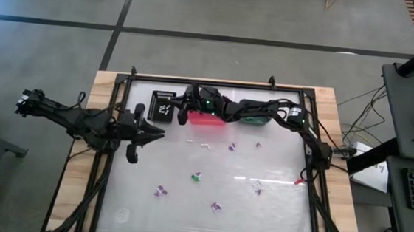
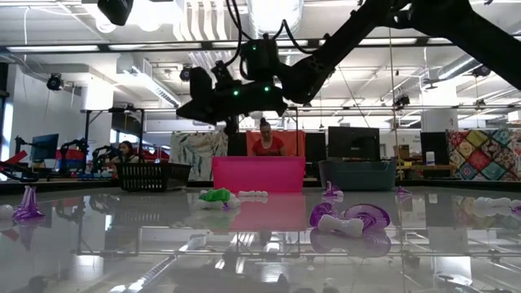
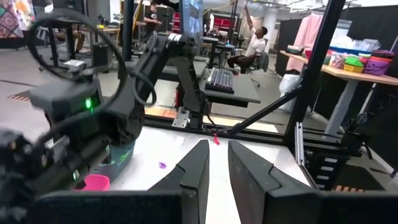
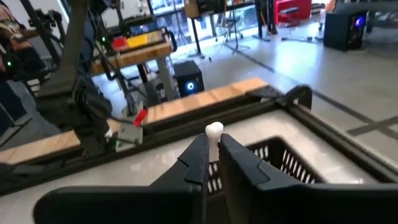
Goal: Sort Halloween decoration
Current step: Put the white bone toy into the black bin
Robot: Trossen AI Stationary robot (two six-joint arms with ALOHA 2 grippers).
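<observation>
From above, I have the right claw (image 1: 183,108) reaching between the black bin (image 1: 165,105) and the pink bin (image 1: 205,118); trinkets (image 1: 196,177) lie scattered on the worktop (image 1: 273,210) nearer me than the pink bin. Low down, a purple trinket (image 2: 350,218) lies before the pink bin. The left claw (image 3: 214,163) idles slightly apart. The right claw pinches a white trinket (image 4: 214,130) above the black bin. I read no writing.

lower part of white trinket (image 4: 214,132) hidden between right gripper (image 4: 213,163) fingers; scattered trinkets (image 1: 196,177) too small to identify from above
</observation>
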